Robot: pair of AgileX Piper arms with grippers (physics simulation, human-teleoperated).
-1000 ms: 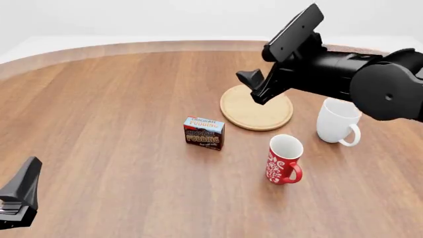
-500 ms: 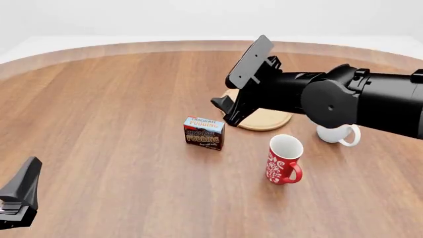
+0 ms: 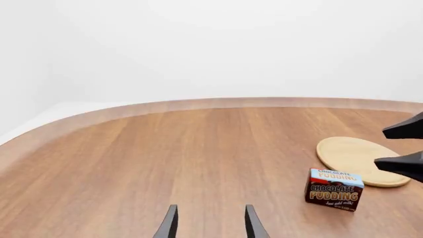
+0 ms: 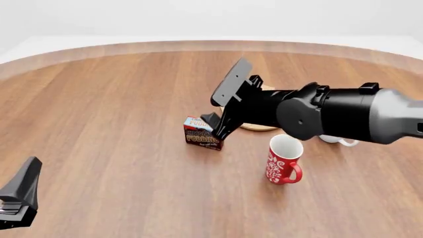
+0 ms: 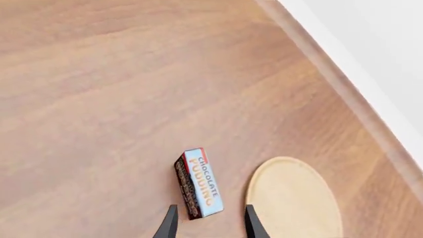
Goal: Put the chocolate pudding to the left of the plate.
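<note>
Lettering on the chocolate pudding [image 4: 202, 134] reads "CHOCOLATE PUDDING" on both the light-blue top and the brown front; smaller print below is illegible. Box stands on the table [image 4: 112, 109], just left of and slightly nearer than the plate [image 3: 357, 160], not touching it. Right gripper [image 4: 217, 121] hangs over the box's right end, fingers spread, nothing pinched; right wrist view shows box and plate apart from above. Left gripper [image 3: 210, 223] sits low at the near left, fingers spread, empty. Front view alone shows the red mug [image 4: 284, 159] with white pattern and a white mug [image 4: 340, 141] mostly hidden behind the right arm. Table is round brown wood; backdrop plain white.
</note>
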